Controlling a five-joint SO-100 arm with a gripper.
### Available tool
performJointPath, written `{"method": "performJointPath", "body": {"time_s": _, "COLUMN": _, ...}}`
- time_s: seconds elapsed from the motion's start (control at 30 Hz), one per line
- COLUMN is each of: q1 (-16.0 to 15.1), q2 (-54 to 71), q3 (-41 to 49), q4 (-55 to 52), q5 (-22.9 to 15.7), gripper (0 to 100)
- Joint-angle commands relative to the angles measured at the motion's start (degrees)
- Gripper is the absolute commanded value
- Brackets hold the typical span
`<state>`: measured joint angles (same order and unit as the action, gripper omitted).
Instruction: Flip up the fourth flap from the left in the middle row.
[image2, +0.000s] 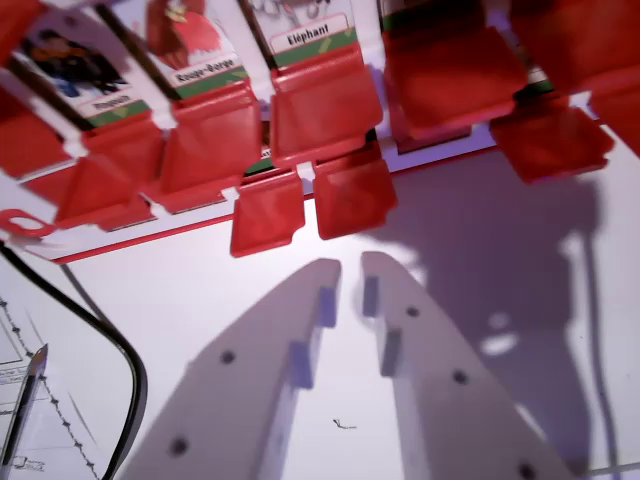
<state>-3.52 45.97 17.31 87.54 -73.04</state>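
Note:
A red flap board (150, 232) with white trim fills the top of the wrist view, seen at a tilt. Three flaps stand up showing picture cards: "Pingouin" (95, 75), "Rouge-gorge" (195, 55) and "Eléphant" (305, 35). Several other red flaps lie down, such as one at the upper right (450, 75). Two lowered red flaps (268, 213) (355, 195) hang at the board's near edge. My gripper (350, 268), with white fingers, hovers just below these two, apart from them. Its tips are nearly together, with a thin slit and nothing held.
A black cable (115, 345) curves down the wrist view's left over the white table (520, 290). A printed sheet (45, 420) with a pen-like object (25, 405) lies at the bottom left corner. The board's shadow falls on the table at right.

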Motion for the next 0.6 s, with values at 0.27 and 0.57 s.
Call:
{"method": "performJointPath", "body": {"time_s": 0.27, "q1": -0.26, "q2": -2.46, "q3": -7.38, "q4": -4.13, "q5": 0.00, "gripper": 2}}
{"method": "performJointPath", "body": {"time_s": 0.57, "q1": -0.26, "q2": -5.19, "q3": -8.96, "q4": -5.54, "q5": 0.26, "gripper": 2}}
